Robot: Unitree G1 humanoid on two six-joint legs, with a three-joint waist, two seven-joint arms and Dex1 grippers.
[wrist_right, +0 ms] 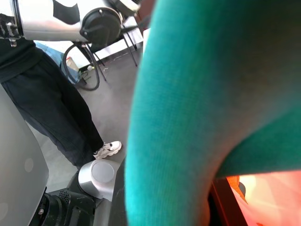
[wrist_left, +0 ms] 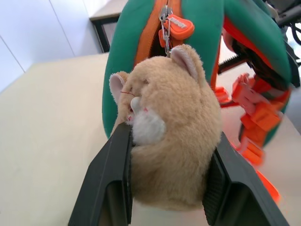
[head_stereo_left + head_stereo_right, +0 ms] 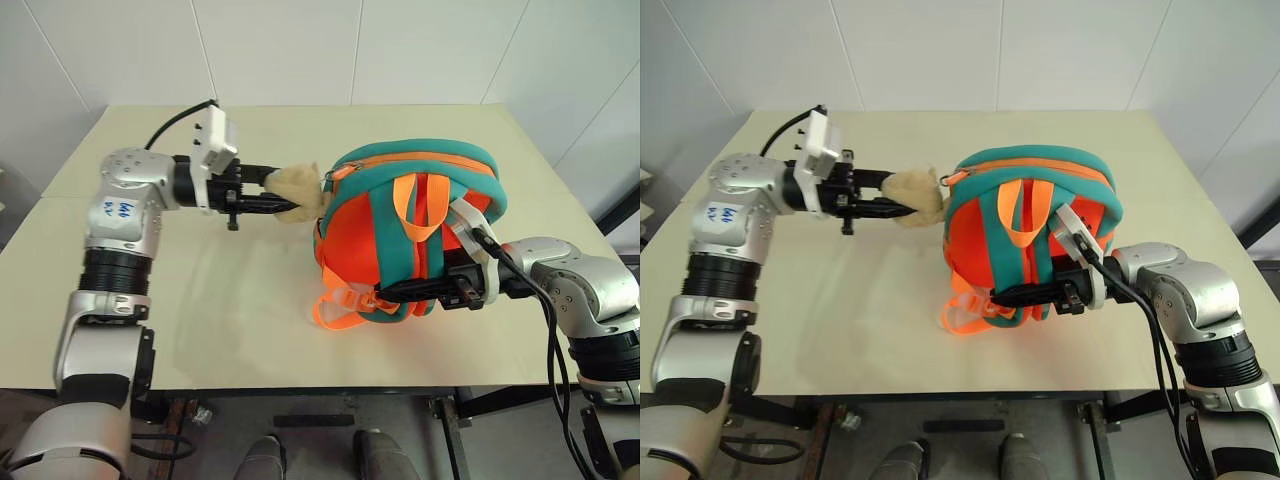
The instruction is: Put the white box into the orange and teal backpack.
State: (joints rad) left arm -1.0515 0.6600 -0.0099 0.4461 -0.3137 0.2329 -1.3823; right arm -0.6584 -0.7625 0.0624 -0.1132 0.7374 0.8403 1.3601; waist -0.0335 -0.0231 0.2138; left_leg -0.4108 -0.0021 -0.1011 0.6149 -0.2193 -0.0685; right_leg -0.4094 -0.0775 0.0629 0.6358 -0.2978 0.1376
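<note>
The orange and teal backpack (image 3: 375, 235) stands upright on the table, its straps facing me. The white box is out of view. A beige plush toy (image 2: 174, 127) hangs from the orange zipper pull (image 2: 178, 26) at the backpack's top left. My left gripper (image 3: 288, 192) reaches in from the left and is shut on this toy, one black pad pressing each side. My right gripper (image 3: 400, 291) comes in from the right, low at the backpack's front. It is shut on the teal trim (image 1: 188, 108) by the bottom edge.
The beige table (image 3: 200, 300) has bare room left of and in front of the backpack. Orange webbing straps with buckles (image 3: 340, 305) trail on the table at the backpack's base. A person in dark trousers (image 1: 51, 113) stands on the floor on my side of the table.
</note>
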